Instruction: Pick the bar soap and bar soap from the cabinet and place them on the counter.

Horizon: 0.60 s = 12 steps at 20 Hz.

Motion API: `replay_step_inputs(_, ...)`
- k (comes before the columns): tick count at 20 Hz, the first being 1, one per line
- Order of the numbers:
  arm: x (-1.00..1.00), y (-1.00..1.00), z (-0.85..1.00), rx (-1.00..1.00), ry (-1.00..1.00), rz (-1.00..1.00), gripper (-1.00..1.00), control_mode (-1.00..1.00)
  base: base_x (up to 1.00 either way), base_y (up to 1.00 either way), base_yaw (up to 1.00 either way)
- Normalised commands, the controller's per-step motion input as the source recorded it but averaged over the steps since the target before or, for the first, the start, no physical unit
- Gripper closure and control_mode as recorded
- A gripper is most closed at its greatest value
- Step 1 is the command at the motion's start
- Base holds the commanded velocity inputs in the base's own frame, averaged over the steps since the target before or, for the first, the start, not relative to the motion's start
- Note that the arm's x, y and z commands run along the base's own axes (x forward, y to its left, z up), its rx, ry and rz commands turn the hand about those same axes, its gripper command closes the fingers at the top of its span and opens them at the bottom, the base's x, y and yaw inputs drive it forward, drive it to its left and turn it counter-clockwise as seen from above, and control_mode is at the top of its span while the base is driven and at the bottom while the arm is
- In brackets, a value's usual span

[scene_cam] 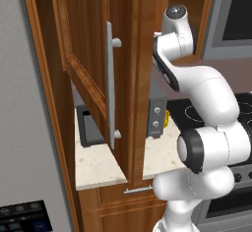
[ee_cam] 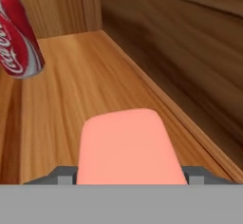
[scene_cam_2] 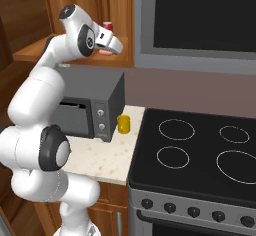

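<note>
My end effector [ee_cam: 130,174] inside cabinet [scene_cam: 88,54], fingers spread either side of bar soap [ee_cam: 129,147]; soap lies flat on cabinet shelf [ee_cam: 71,80], between my fingertips; whether pads touch it, cannot tell; red can [ee_cam: 16,35] stands beyond

Salmon-pink bar soap [ee_cam: 128,147] on the reddish-brown wood-grain cabinet [ee_cam: 71,76] shelf, near a red-and-white cola can [ee_cam: 18,35]; beige speckled counter [scene_cam_2: 107,160].

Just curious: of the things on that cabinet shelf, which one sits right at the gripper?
The salmon-pink bar soap, lying between the gripper's fingertips; the red soda can stands farther back.
</note>
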Motion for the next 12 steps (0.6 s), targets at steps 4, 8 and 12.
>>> replay_step_inputs(4,-0.51,0.02,0.11,0.0,0.04,0.04,1.0,-1.0,0.0,0.0,0.0)
replay_step_inputs(8,-0.51,0.05,0.08,0.0,0.05,0.06,1.0,-1.0,0.0,0.0,0.0)
replay_step_inputs(12,-0.52,0.1,0.08,0.0,0.06,0.08,1.0,-1.0,0.0,0.0,0.0)
